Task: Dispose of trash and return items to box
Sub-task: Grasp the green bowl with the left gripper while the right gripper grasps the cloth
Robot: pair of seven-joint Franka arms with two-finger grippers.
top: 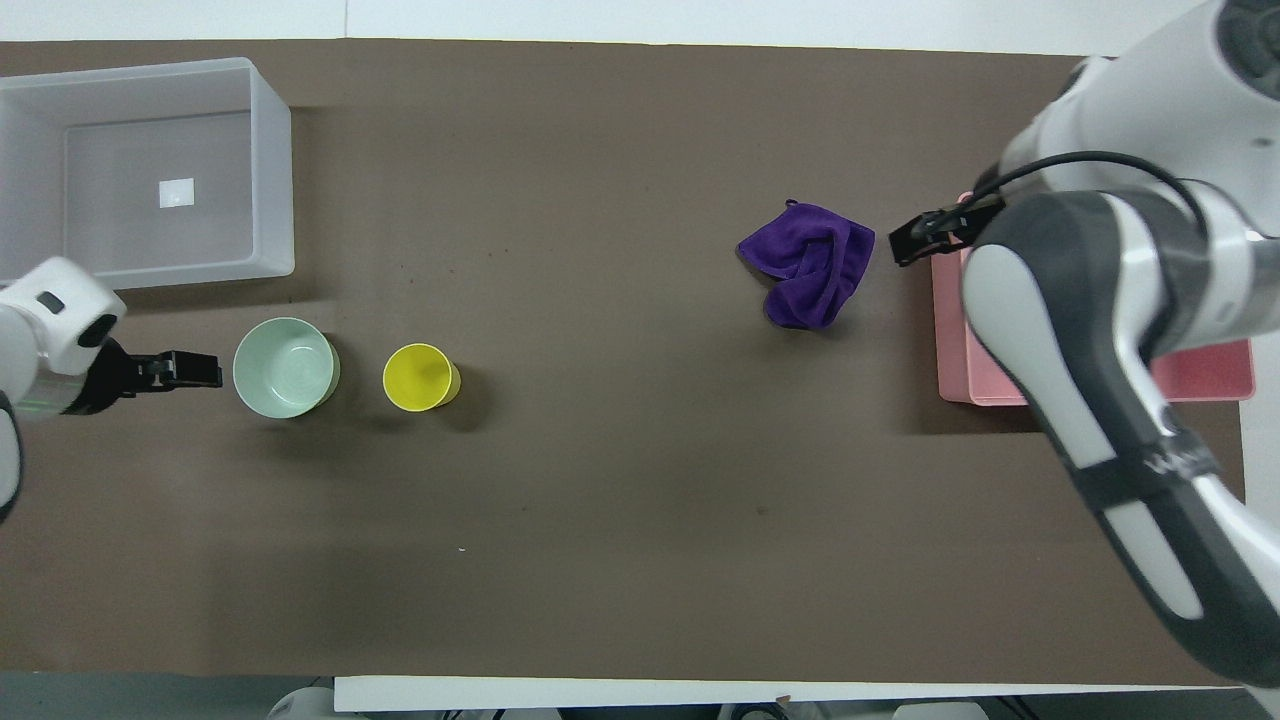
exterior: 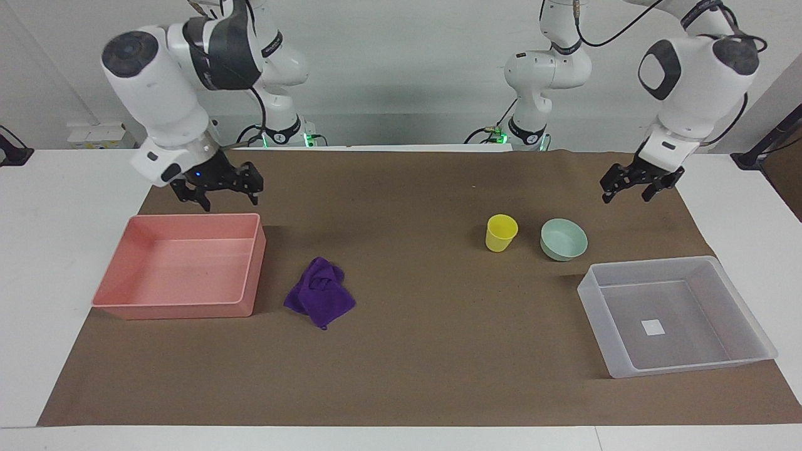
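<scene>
Purple cloth [exterior: 319, 292] [top: 808, 263] lies crumpled on brown mat [exterior: 401, 351], beside pink tray [exterior: 182, 266] [top: 1215, 368] at right arm's end. Yellow cup [exterior: 501, 232] [top: 420, 377] upright beside mint bowl [exterior: 564, 238] [top: 285, 367]; both nearer robots than translucent box [exterior: 673, 316] [top: 150, 170], which holds nothing, at left arm's end. Right gripper [exterior: 220, 190] [top: 930, 235] raised over mat at tray's cloth-side edge, fingers spread, grasping nothing. Left gripper [exterior: 633, 185] [top: 165, 370] raised over mat near bowl, fingers apart, grasping nothing.
</scene>
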